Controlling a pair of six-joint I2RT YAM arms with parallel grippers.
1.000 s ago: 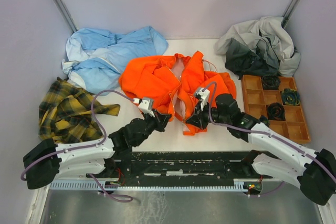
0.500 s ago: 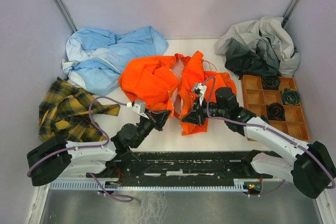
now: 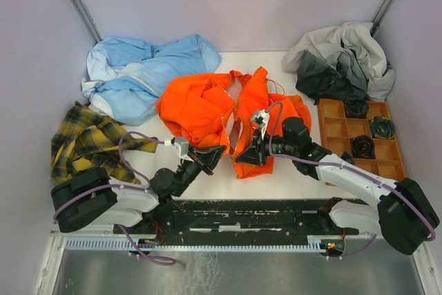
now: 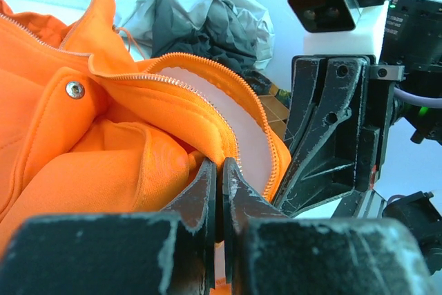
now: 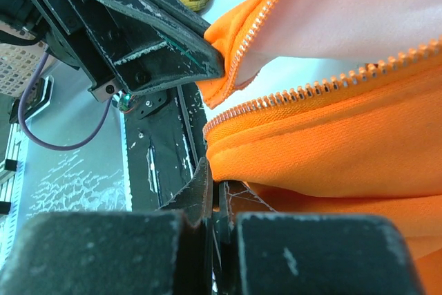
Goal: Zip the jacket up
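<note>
The orange jacket (image 3: 204, 105) lies crumpled mid-table, front open, pale pink lining (image 5: 345, 25) showing between its two zipper edges (image 5: 290, 101). My left gripper (image 3: 214, 153) is shut on the lower end of one front edge, beside the zipper teeth (image 4: 207, 94); the fabric runs into its fingertips (image 4: 207, 177). My right gripper (image 3: 250, 155) is shut on the hem of the other front edge (image 5: 331, 143), a short way right of the left one. In each wrist view the other gripper sits close by: the right one (image 4: 331, 122), the left one (image 5: 152, 53).
A light blue garment (image 3: 141, 74) lies at the back left and a yellow plaid shirt (image 3: 90, 143) at the left. A grey and dark clothing heap (image 3: 342, 60) fills the back right. A brown compartment tray (image 3: 330, 112) with dark rolled items stands at the right.
The right gripper has shifted left toward the left gripper, carrying the jacket's lower right flap along. The left arm's elbow has swung inward; its gripper has barely moved.
</note>
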